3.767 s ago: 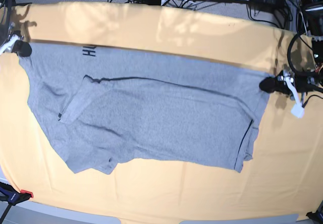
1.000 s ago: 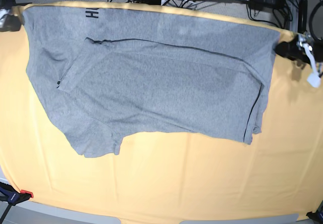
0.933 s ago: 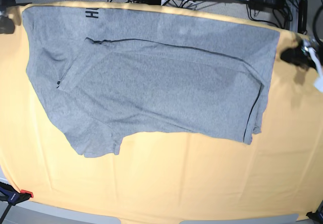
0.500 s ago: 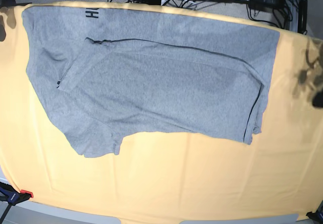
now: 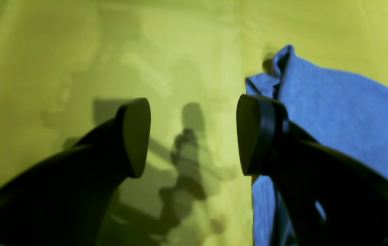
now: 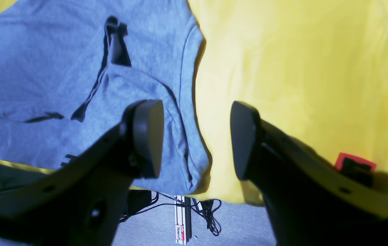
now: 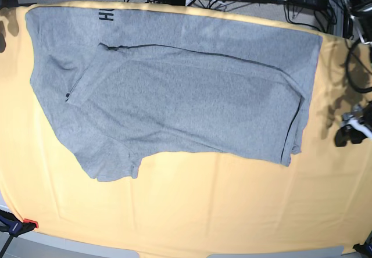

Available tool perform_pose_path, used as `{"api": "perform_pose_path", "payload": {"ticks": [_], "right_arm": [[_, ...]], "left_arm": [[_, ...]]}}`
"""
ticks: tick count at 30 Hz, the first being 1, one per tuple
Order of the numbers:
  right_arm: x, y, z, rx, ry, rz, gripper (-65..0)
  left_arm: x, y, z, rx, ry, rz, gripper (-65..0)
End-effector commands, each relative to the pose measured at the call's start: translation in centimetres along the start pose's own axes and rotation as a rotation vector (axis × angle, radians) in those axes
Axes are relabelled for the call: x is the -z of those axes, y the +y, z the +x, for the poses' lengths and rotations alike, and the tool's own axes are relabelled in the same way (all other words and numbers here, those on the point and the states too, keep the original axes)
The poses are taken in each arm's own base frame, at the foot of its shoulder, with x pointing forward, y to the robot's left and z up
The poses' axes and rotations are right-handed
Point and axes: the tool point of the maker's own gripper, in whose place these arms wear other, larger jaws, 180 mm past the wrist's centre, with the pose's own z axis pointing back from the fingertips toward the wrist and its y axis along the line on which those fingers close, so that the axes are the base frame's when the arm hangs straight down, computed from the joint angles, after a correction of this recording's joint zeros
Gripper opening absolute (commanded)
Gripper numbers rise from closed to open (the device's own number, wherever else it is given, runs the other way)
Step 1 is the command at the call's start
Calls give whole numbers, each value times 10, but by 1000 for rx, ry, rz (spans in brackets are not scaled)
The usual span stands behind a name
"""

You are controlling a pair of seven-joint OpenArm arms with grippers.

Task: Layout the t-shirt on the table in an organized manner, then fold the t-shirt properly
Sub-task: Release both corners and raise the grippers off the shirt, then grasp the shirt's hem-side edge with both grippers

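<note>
Lying part-folded at 12 o'clock on table (image 7: 192, 211), shirt (image 7: 174, 101) reaches far edge; risks sliding off if tugged. Left gripper (image 5: 193, 136) and right gripper (image 6: 196, 138) open, empty.

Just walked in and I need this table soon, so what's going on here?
A two-armed robot is laying out a grey t-shirt on the yellow-clothed table. The shirt lies spread but partly doubled over itself, reaching the far edge. Neither arm holds it: the left gripper hangs open beside its corner, and the right gripper is open above the other end.
</note>
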Motion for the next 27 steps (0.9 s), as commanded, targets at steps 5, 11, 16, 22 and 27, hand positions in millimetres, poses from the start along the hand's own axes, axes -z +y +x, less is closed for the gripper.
{"api": "perform_pose_path", "payload": {"ticks": [5,11,16,22,27], "right_arm": [[-5,2,16,-38,-36,7,-318],[-5,2,16,-38,-36,7,-318],[-5,2,16,-38,-37,7,-318],[-4,2,17,-38,-42,8,-318],[0,4,32,-48,-92,17,-318]], "left_arm": [[19,-18,24,-23,-68,15,-247],[53,-24,21,-128,-65,-3,-247],[79,-26,0,-242,0,-61,-247],[94,-54,-28,-324,48,-217,-247],[103,-91,-49,-256,140,-318,-247]]}}
